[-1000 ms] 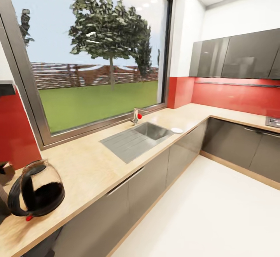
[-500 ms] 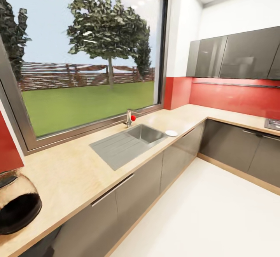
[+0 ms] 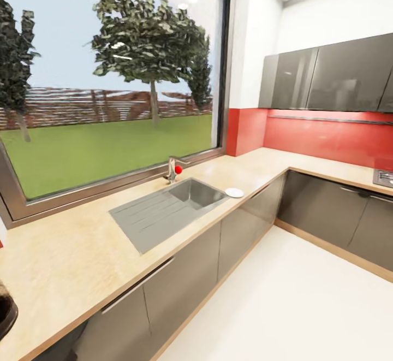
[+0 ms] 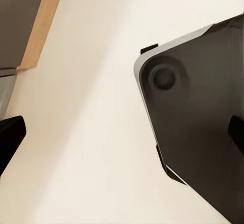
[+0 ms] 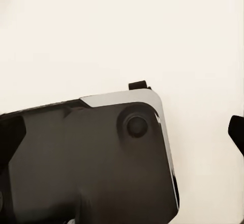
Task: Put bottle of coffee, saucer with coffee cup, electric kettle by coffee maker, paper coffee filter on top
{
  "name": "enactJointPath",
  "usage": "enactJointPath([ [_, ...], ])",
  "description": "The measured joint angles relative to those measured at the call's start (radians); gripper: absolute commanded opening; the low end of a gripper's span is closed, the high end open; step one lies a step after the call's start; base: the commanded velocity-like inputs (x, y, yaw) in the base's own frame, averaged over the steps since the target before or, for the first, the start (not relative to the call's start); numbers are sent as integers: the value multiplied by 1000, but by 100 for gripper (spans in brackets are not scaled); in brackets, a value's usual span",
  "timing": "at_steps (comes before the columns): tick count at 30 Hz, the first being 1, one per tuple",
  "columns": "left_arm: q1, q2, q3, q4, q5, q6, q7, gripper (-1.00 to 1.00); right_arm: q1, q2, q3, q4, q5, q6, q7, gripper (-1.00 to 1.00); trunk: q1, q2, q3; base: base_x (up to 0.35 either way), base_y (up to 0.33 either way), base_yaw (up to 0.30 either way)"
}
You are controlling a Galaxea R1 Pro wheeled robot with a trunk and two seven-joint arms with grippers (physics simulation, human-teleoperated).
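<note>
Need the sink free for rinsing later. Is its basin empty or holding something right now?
Empty as far as visible: the sink basin shows bare metal; its near corner is hidden. The white saucer lies outside it, on the countertop.

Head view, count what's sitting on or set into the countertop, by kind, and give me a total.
Sink: 1
Faucet: 1
White saucer: 1
Stovetop corner: 1
Dark round object at the frame edge, cut off, kind unclear: 1
Total: 5

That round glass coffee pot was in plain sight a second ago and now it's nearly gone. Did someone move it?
No, the robot moved along the counter toward the sink, so near things in the picture slid left. The coffee pot now shows as a dark sliver at the left edge, and more lawn shows through the window. Nothing was grasped or released. The sink, white saucer and countertop kept their places relative to each other.
</note>
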Motion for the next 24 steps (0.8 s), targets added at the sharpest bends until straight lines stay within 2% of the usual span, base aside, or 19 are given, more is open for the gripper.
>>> enactJointPath([
  [8, 0, 0, 2, 0, 2, -5, 0, 100, 0, -11, 0, 0, 1, 1, 0, 100, 0, 0, 0, 252, -199, -42],
  [24, 0, 0, 2, -1, 3, -12, 0, 100, 0, -12, -2, 0, 0, 1, 9, 100, 0, 0, -11, 252, -199, -231],
])
